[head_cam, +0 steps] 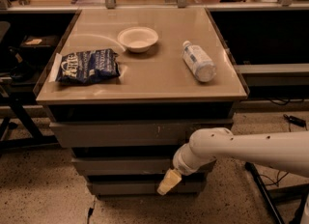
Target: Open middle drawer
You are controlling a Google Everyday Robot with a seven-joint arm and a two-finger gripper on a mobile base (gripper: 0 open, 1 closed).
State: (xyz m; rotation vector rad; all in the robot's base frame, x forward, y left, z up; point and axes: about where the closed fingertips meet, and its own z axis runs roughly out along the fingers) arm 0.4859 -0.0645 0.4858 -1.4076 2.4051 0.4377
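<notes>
The cabinet has three stacked grey drawer fronts under a tan top. The middle drawer (120, 165) is the plain flat front second from the top, below the top front with pale scratch marks (140, 132) and above the lowest front (125, 187). My white arm reaches in from the right. My gripper (167, 182) with its pale yellowish tip hangs in front of the lowest front, just below the middle drawer's right part. The arm's wrist covers the right end of the middle drawer.
On the cabinet top lie a dark blue chip bag (87, 66), a white bowl (138, 38) and a plastic bottle on its side (198, 61). Dark desk legs (19, 117) stand at the left, cables and a stand leg (263, 189) at the right on the speckled floor.
</notes>
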